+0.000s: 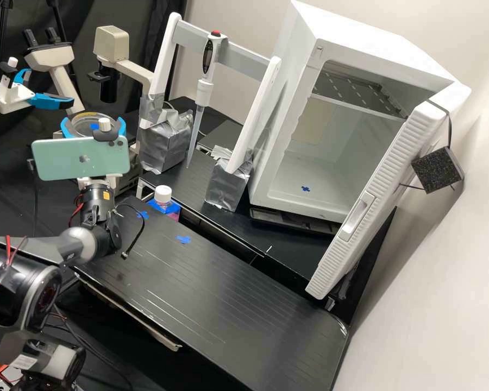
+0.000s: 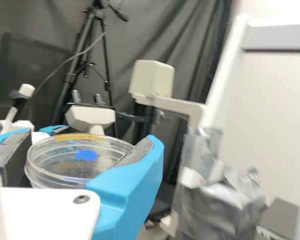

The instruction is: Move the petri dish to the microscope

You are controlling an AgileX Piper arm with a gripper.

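Note:
In the high view, my gripper (image 1: 93, 128) is at the left, in front of the beige microscope (image 1: 112, 44), with its blue fingers on both sides of the round clear petri dish (image 1: 88, 124). The wrist view has the gripper (image 2: 85, 160) shut on the dish (image 2: 55, 167), whose lid bears blue and yellow tape. Behind the held dish stands the microscope (image 2: 152, 79) with its eyepieces. The phone mounted on the arm hides part of the microscope's lower body in the high view.
A pipette (image 1: 202, 89) hangs on a white frame with foil-wrapped feet (image 1: 228, 184). An open white incubator (image 1: 304, 190) stands at the right. A capped bottle (image 1: 163, 196) is near the bench (image 1: 201, 293). Another blue-fingered gripper (image 1: 51, 101) is at far left.

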